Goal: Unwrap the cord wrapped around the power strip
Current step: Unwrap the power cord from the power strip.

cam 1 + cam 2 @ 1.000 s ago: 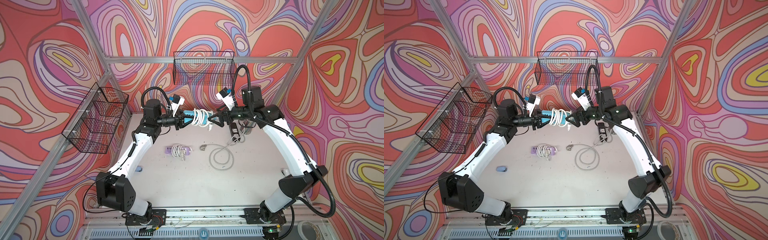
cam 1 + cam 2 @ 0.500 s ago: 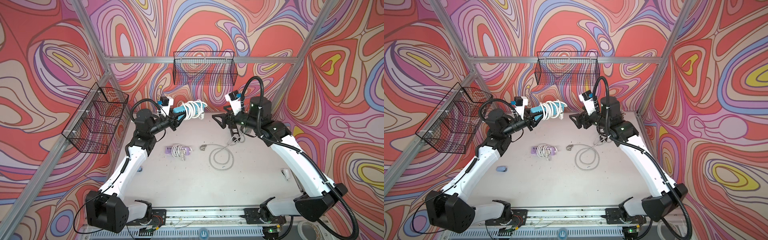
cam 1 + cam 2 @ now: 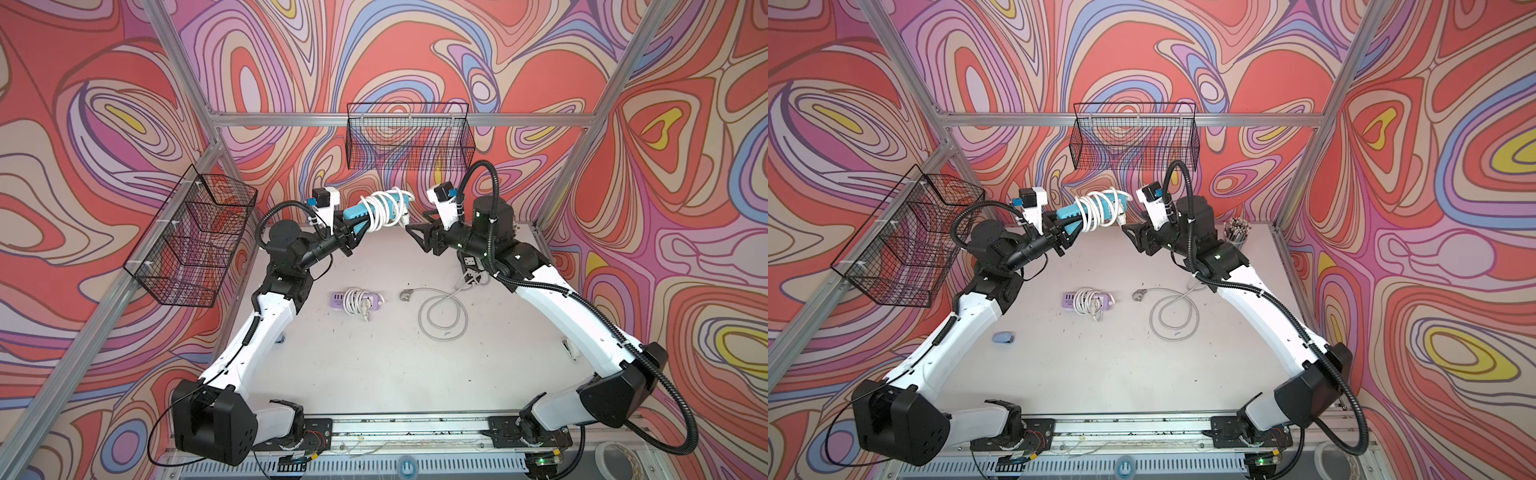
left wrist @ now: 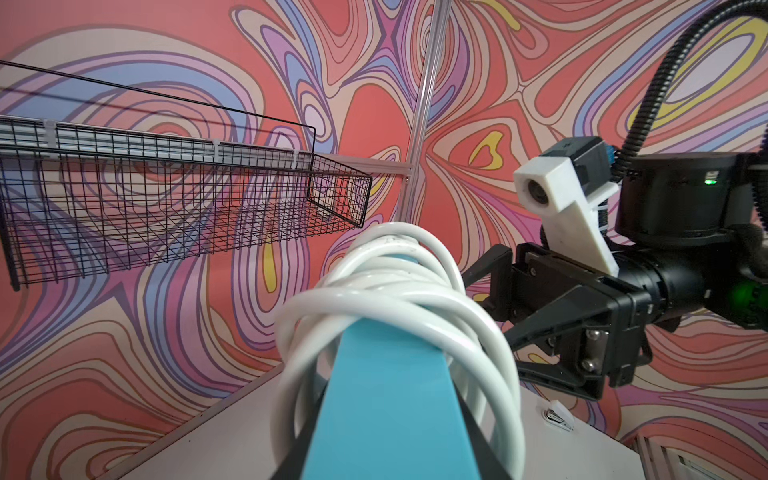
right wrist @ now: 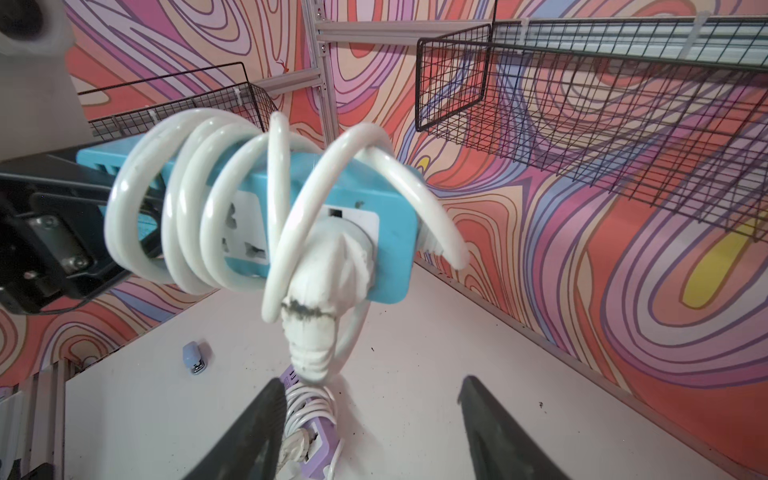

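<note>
A blue power strip (image 3: 355, 212) (image 3: 1068, 213) hangs in the air at the back of the table, tilted up. A white cord (image 3: 380, 207) (image 3: 1096, 210) (image 4: 399, 291) is coiled around it in several turns. My left gripper (image 3: 351, 231) (image 4: 386, 449) is shut on the strip's bare end (image 4: 386, 395). The cord's white plug (image 5: 320, 291) sits in a socket at the strip's other end (image 5: 374, 195). My right gripper (image 3: 415, 224) (image 3: 1129, 230) (image 5: 370, 386) is open just short of that plug, touching nothing.
On the table lie a purple power strip (image 3: 357, 300) (image 5: 311, 432) wrapped in its own cord, a loose grey cord (image 3: 442, 307), a black strip (image 3: 471, 266) under the right arm, a blue stapler (image 3: 1003, 337) and a white stapler (image 3: 569, 347). Wire baskets (image 3: 409, 137) (image 3: 195, 241) hang on the walls.
The right gripper came off the strip's far end and drew back. The left arm swung the strip up toward the back wall. The right gripper has since come close to the plug end again.
</note>
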`<state>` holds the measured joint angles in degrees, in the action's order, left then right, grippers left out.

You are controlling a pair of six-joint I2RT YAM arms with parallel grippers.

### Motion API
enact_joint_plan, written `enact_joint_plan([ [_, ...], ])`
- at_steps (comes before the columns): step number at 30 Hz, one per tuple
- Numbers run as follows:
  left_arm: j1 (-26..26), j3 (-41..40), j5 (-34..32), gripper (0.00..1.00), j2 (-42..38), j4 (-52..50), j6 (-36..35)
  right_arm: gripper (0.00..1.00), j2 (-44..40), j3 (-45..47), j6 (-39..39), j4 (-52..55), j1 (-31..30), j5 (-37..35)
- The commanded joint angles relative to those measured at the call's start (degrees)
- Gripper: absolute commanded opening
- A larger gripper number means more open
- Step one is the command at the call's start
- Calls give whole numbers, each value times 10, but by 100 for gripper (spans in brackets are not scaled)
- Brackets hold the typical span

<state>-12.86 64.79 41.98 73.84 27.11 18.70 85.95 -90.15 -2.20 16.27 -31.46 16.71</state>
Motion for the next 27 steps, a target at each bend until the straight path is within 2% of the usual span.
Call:
enact_joint_plan([
  [1, -6, 8, 7, 0, -8, 68, 13, 66, 11, -23, 0, -30, -12, -3],
  [7, -13, 11, 16, 0, -3, 65, 14, 55, 24, -34, 0, -40, -18, -6],
  [14, -19, 15, 20, 0, -2, 55, 7, 36, 28, -41, -3, -36, -21, -11],
  [21, -20, 17, 19, 0, -5, 47, 1, 0, 30, -37, -2, -33, -21, -23],
  [27, -21, 18, 17, 0, -4, 39, -2, 0, 26, -31, -2, -34, -20, -37],
])
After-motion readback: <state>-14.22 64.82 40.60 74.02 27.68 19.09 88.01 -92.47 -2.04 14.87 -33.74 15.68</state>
